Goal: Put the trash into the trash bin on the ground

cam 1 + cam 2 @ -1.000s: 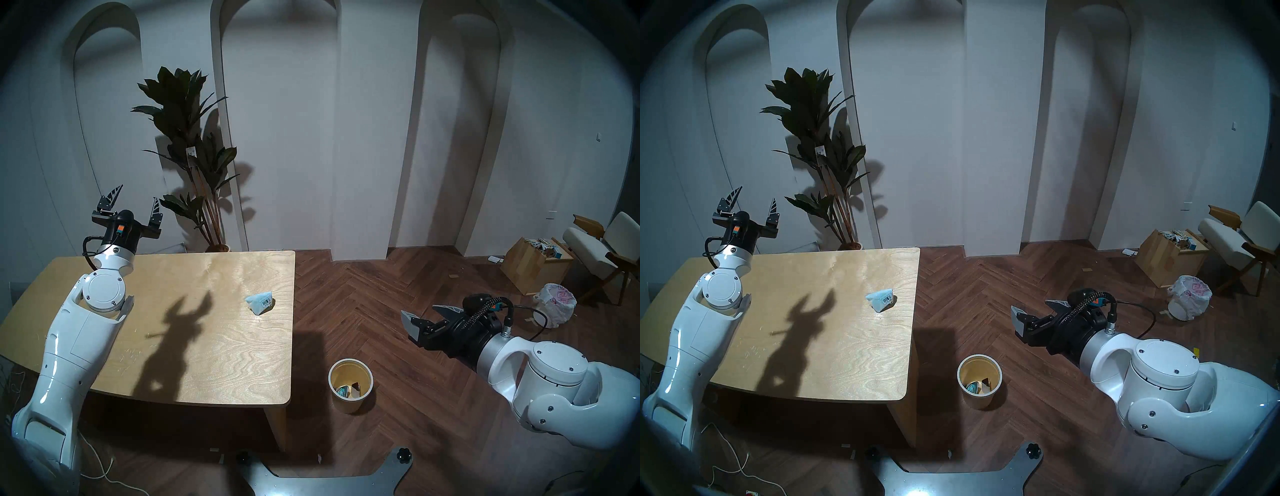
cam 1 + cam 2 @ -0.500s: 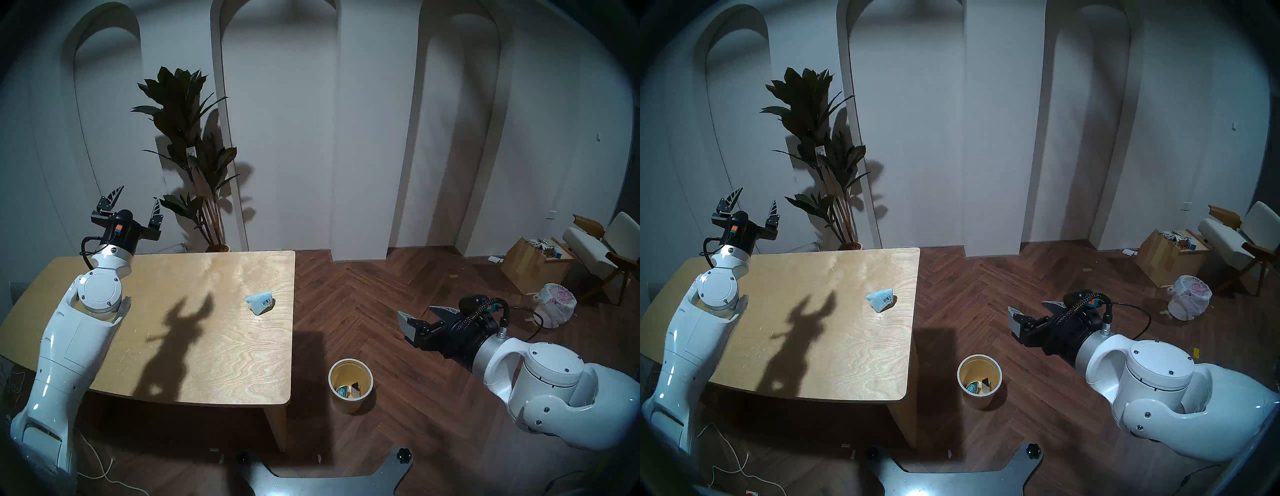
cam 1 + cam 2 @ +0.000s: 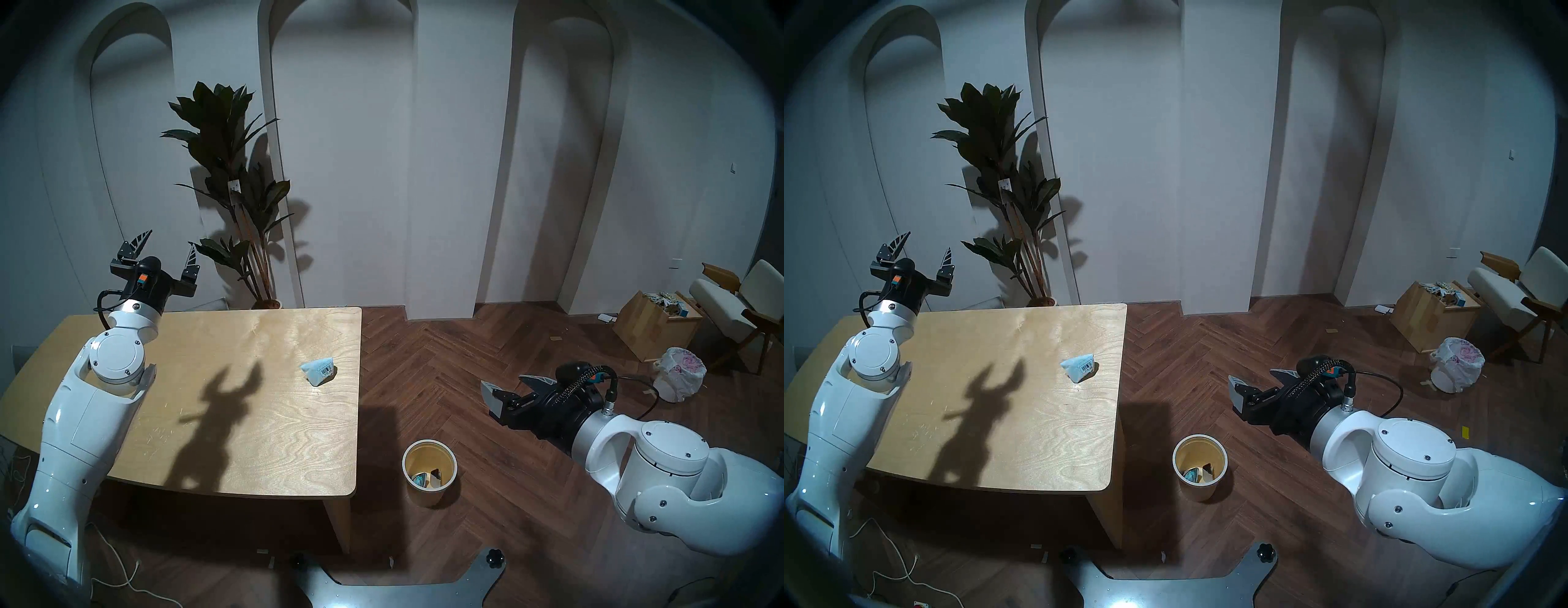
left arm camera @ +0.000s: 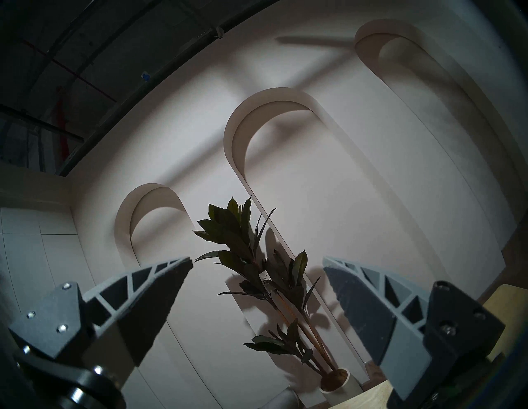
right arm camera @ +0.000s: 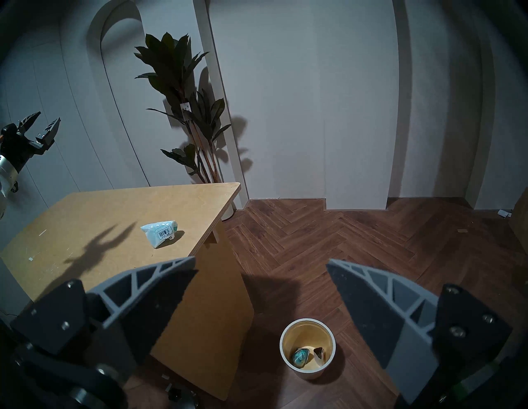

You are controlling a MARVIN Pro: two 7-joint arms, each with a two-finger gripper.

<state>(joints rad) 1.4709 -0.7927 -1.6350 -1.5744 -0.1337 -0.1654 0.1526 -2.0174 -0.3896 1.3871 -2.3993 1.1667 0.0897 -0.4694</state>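
**One packet on the table, two pieces in the bin**

One pale blue barcoded packet [image 3: 318, 370] lying alone on the wooden table [image 3: 237, 441], toward its right edge, touched by neither gripper. Down on the floor just off the table's near right corner, the round cream trash bin [image 3: 429, 494], upright, with a teal-and-clear blister pack [image 5: 300, 356] and a second, darker scrap beside it at the bottom. Above the floor to the right of the bin, the right gripper [image 3: 507, 382], fingers spread wide and empty, well apart from the packet. Over the table's far left corner, the left gripper [image 3: 167, 244], raised, fingers spread apart, nothing between them. Behind the table, a potted plant [image 3: 231, 178].
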